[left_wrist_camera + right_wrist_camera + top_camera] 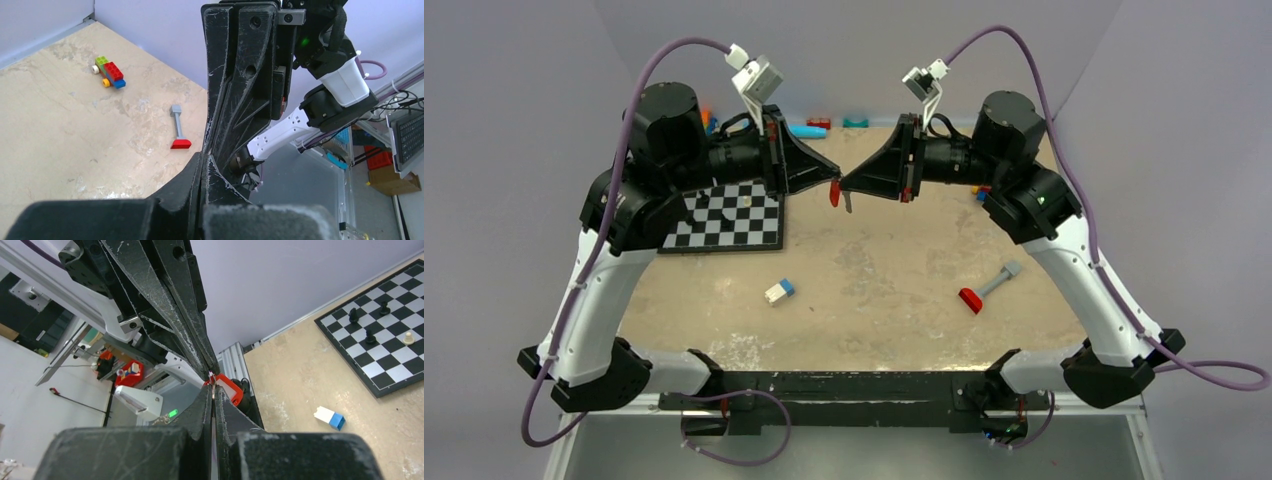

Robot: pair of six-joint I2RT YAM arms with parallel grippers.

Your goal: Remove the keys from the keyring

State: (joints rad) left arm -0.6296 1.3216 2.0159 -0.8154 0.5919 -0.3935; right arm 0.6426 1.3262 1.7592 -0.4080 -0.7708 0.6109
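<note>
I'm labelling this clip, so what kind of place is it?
Probably a robotics lab bench: two arms bolted to a walled tabletop, toy props like a chessboard and building bricks, and a keyboard and storage bins beside it.

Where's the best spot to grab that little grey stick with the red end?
Likely the middle of the grey stick, coming straight down from above, squeezing across it. It lies flat on the table, thin there, and its red end flares wider.

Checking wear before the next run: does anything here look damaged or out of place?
Nothing spilled. The left pincer and right pincer show heavy white scratches, and stray toys lie on the table: a white-and-blue brick, a red-and-grey piece.
</note>
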